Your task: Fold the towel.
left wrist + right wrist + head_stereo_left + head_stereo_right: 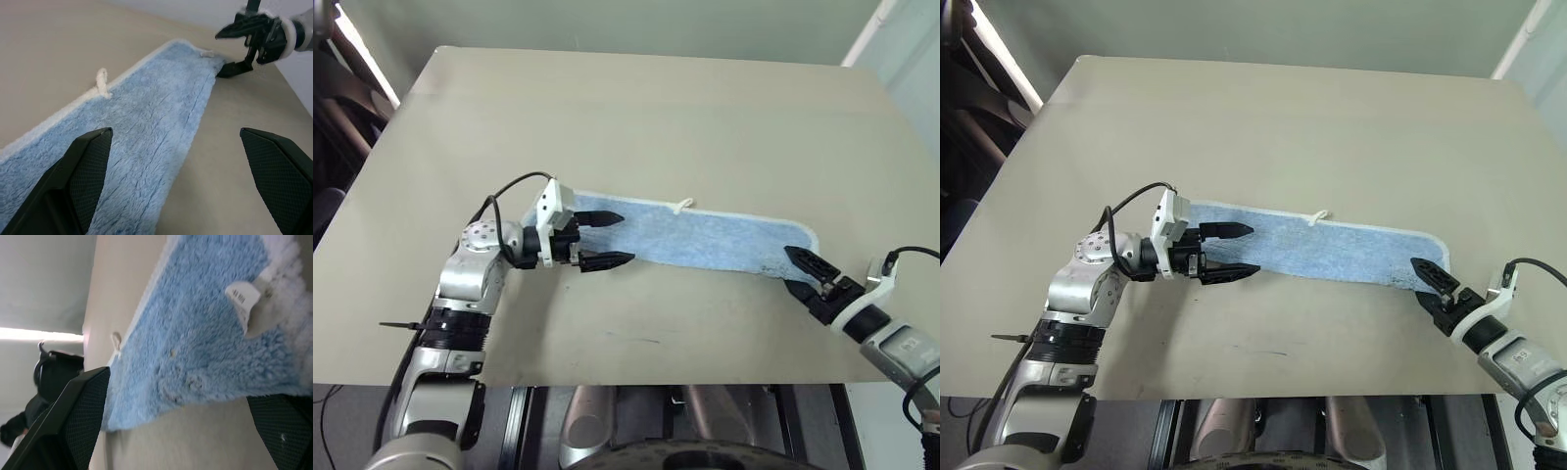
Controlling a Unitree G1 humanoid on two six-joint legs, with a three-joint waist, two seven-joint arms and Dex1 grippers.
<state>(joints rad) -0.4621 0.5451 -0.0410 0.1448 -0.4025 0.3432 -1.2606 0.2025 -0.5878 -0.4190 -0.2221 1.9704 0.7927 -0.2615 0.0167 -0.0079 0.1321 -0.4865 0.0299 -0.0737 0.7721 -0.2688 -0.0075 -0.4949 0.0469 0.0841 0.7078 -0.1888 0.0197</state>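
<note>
Towel flat; both end effectors gape; right wrist view reveals label.

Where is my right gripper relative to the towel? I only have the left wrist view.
Observer: The right gripper sits at the towel's right-hand end, fingers apart, one above the near corner and one beside its edge.
Operator: Is it holding the cloth?
Observer: No; in the right wrist view the fingers stand wide either side of the towel end, nothing pinched.
Operator: Anything near that corner?
Observer: A small white printed label is sewn at that end.
Operator: And my left gripper?
Observer: The left gripper is open over the towel's left end.
</note>
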